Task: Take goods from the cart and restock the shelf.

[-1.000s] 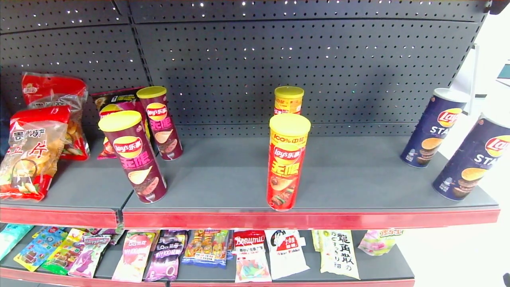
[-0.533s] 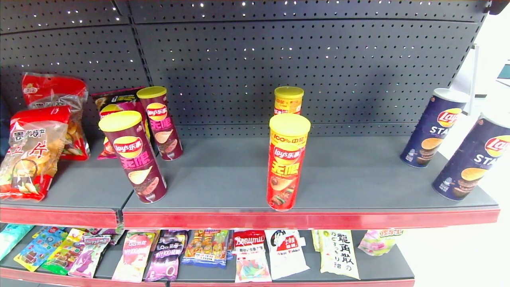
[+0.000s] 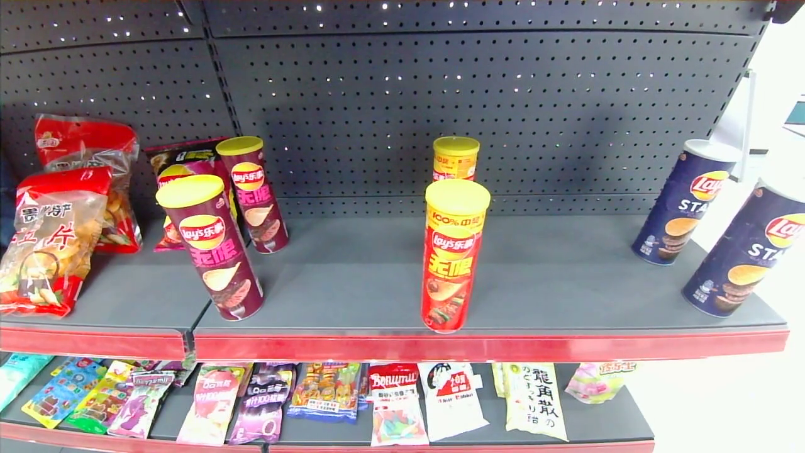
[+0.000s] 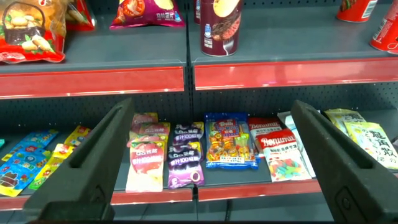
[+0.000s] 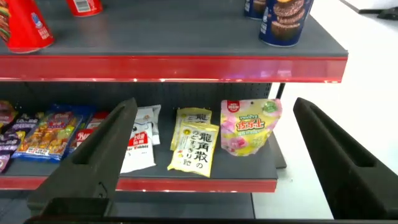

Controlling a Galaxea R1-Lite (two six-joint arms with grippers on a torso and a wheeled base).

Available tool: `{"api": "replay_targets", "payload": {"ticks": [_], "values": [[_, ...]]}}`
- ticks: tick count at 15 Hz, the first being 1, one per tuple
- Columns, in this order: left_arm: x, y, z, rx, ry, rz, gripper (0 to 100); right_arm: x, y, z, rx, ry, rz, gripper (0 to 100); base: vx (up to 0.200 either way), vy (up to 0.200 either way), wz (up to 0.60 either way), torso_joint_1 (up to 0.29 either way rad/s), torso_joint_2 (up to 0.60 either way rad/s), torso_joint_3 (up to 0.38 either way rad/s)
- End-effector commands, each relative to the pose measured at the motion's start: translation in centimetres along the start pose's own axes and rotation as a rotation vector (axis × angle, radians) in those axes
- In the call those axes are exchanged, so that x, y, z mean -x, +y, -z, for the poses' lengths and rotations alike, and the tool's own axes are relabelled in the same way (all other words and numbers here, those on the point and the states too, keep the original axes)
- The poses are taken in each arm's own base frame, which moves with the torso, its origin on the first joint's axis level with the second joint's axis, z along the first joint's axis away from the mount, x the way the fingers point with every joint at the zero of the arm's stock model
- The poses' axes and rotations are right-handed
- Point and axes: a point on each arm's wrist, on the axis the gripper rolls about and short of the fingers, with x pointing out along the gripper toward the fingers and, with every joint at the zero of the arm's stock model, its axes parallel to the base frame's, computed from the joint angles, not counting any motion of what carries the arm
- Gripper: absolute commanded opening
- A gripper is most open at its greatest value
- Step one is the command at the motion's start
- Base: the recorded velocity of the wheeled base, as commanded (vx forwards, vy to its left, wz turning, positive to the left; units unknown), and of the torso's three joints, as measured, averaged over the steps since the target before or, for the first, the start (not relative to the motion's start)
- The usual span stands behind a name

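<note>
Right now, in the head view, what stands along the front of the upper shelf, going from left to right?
red snack bag → maroon can with a yellow lid → red can with a yellow lid → dark blue can

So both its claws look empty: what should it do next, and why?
Probably go to the cart and pick up an item. The left gripper and right gripper are both open and hold nothing, facing the shelf, which has wide bare stretches between the red can and the blue cans. With nothing to place, fetching likely comes first.
</note>
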Motion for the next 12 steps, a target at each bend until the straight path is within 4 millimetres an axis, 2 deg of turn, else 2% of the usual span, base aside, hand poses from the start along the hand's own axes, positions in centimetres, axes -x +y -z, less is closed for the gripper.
{"api": "replay_targets", "payload": {"ticks": [1,12], "values": [[-0.01,0.0,0.02,0.001,0.002,0.001,100,0.1,0.0,0.06,-0.001,-0.013,-0.002,100,0.0,0.0,0.0,0.0,0.0,0.0],[-0.01,0.0,0.02,0.001,0.002,0.001,100,0.1,-0.01,0.06,-0.002,-0.013,0.001,100,0.0,0.0,0.0,0.0,0.0,0.0]]}}
